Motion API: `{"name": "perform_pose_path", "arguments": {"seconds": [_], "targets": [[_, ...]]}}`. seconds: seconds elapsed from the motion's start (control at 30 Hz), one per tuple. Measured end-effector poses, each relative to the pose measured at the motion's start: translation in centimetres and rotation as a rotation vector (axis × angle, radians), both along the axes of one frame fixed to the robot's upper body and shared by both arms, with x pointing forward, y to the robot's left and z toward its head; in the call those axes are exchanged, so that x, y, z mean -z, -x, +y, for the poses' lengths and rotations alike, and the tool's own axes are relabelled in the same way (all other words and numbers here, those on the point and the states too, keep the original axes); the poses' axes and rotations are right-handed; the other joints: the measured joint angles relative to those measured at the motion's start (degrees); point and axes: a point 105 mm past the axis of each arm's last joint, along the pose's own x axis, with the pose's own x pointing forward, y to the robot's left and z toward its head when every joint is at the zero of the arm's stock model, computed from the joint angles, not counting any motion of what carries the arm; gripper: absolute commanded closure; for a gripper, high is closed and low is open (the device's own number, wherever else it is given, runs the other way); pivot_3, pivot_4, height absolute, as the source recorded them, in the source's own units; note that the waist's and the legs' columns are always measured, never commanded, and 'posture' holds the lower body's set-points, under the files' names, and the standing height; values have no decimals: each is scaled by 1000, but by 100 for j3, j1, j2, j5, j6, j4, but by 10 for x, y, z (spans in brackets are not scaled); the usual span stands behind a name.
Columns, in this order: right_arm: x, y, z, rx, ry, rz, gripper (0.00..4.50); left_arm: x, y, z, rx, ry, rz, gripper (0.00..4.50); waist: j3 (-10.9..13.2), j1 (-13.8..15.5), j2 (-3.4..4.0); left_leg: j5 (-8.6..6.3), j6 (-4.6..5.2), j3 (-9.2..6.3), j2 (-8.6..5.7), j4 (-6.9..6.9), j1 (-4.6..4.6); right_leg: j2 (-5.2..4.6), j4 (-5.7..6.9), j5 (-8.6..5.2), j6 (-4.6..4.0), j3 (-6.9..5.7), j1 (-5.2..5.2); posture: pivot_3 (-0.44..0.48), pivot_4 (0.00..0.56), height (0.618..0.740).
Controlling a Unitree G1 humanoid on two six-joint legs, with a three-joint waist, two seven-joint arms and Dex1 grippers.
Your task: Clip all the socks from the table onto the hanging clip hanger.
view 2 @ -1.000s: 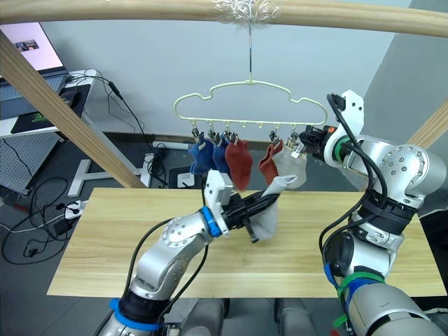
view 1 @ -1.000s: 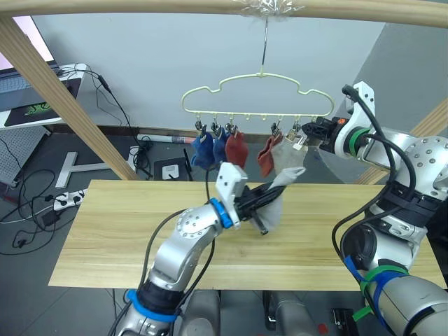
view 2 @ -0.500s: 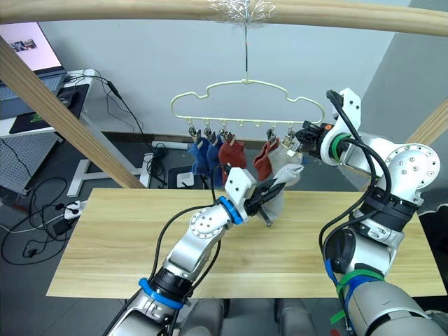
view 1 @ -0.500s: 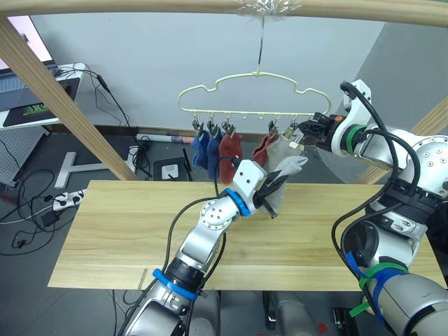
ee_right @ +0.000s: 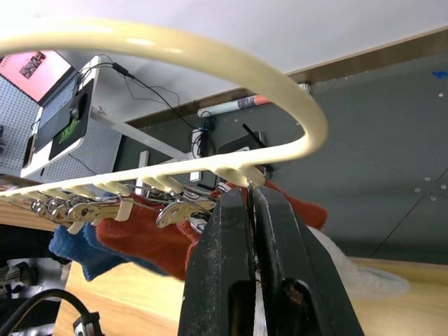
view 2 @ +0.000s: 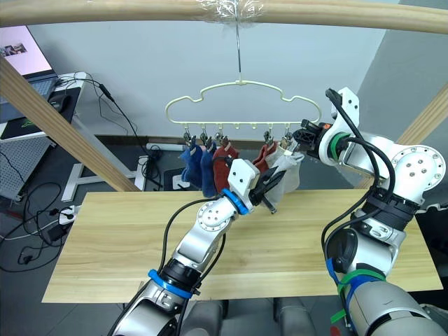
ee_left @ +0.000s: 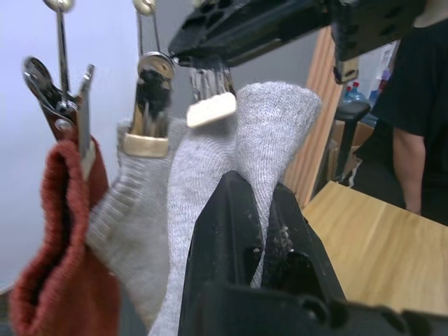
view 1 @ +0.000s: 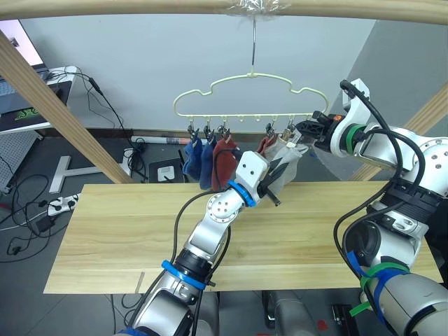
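The pale yellow-green clip hanger hangs by its hook from the top pole. Two blue socks, a rust red sock, a second red sock and a light grey sock hang from its clips. My left gripper is shut on another grey sock, holding its cuff up against the end clip. My right gripper is shut on that clip, its fingers pinching the clip just under the hanger's wire. The table lies below.
A round wooden pole frame runs overhead, with slanted legs at the left and right. A desk with a laptop and floor cables stand beyond the table's left end. A person in black stands past the table.
My left gripper has carried the grey sock across to the hanger's end clip. The right gripper has stayed on that clip. The camera shifted a little.
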Motion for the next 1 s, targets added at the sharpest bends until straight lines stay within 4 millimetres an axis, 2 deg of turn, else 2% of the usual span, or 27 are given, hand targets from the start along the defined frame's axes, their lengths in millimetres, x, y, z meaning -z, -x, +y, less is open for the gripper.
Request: {"name": "perform_pose_path", "arguments": {"seconds": [0.1, 0.2, 0.43, 0.53, 0.57, 0.67, 0.83, 1.0], "targets": [[0, 0, -1, 1, -5, 5, 4500, -2, -1, -1, -6, 9, -3, 4478, 0, -8, 0, 0, 0, -1, 0, 0, -1, 0, 0, 0, 0, -1, 0, 218, 252, 740], [1, 0, -2, 7, -5, 13, 3736, -4, -1, -3, -7, 21, -5, 4500, 0, -22, 0, 0, 0, -1, 0, 0, -1, 0, 0, 0, 0, -1, 0, 219, 253, 740], [0, 0, -11, 23, -9, 18, 1099, -6, 1, -7, 5, 33, -3, 4500, 0, -114, 0, 0, 0, -1, 0, -3, -3, 0, 1, 0, 1, -1, -3, 225, 253, 740], [-9, 6, -17, 3, 75, -42, 104, -6, 3, -9, 21, 27, -3, 4500, 0, -121, 0, 0, 0, -1, 0, -5, -3, 0, -1, -1, 2, -1, -4, 227, 251, 740], [-12, 8, -17, -4, 115, -64, 46, -6, 3, -9, 24, 26, -3, 4500, 0, -122, 0, 0, 0, -1, 0, -6, -3, 0, -1, -2, 3, -1, -3, 227, 251, 740], [-12, 18, -17, -33, 256, -148, 0, -6, 5, -13, 45, 36, 9, 3742, 0, -118, 0, 0, 0, -2, 0, -4, -5, 0, -5, -4, 6, 0, -2, 221, 248, 740], [0, 25, -15, -71, 359, -201, 0, -6, 8, -22, 92, 77, 71, 2282, 1, -116, -1, 0, 0, -3, 0, 0, -5, 0, -3, -4, 7, -1, -2, 218, 244, 740], [15, 33, -23, -70, 467, -239, 0, 10, 3, -10, 80, 53, 142, 719, 1, -116, -1, 0, 0, -3, 0, -1, -3, 0, -3, -4, 8, -1, -2, 230, 242, 740]]}}
